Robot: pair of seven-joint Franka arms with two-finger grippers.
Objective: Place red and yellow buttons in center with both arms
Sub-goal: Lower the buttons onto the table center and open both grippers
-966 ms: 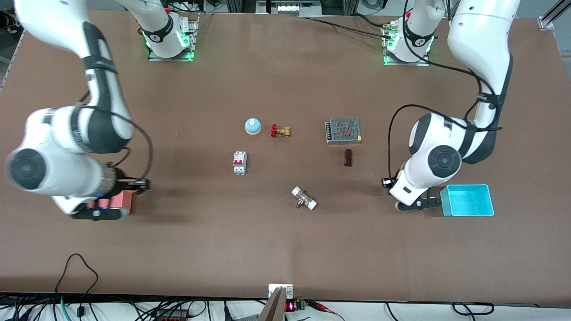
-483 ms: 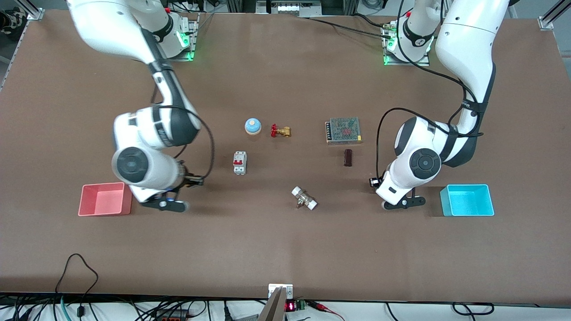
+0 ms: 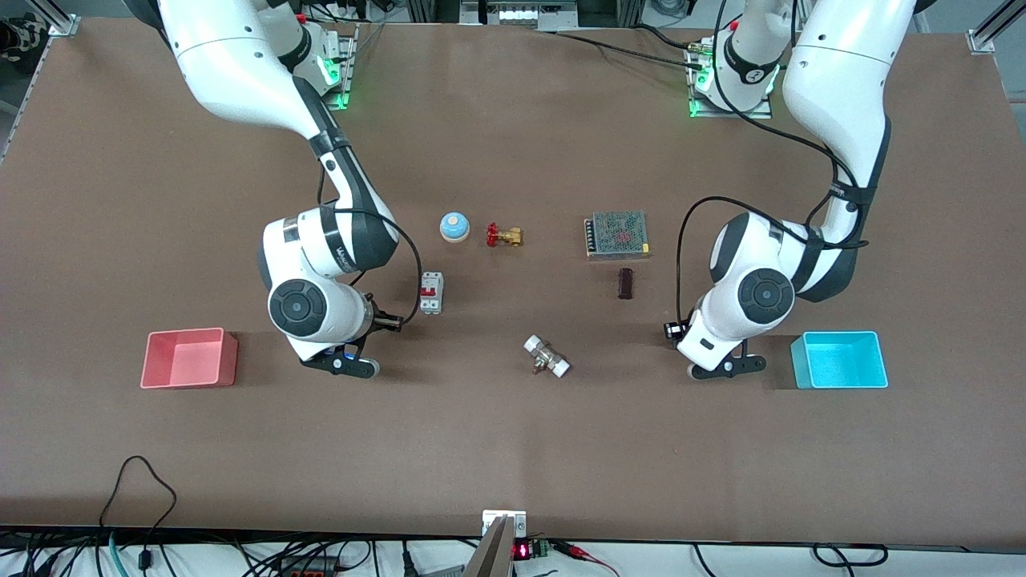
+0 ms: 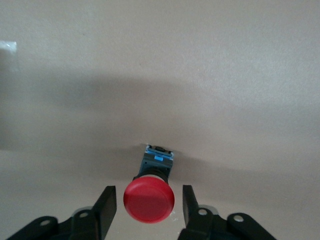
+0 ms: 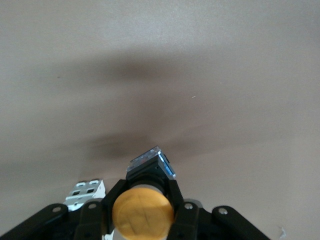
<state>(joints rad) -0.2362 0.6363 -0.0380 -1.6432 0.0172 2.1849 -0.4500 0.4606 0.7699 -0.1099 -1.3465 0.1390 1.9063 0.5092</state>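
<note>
We saw the right gripper [image 5: 142, 212] clamped on the yellow button [image 5: 143, 212] above the tabletop [image 3: 513, 449]; the left gripper [image 4: 149, 210] stood apart around the red button [image 4: 149, 200], which rested on the tabletop.

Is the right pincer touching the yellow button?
Touching: the right wrist view shows the right pincer with its fingers pressed against the yellow button.
</note>
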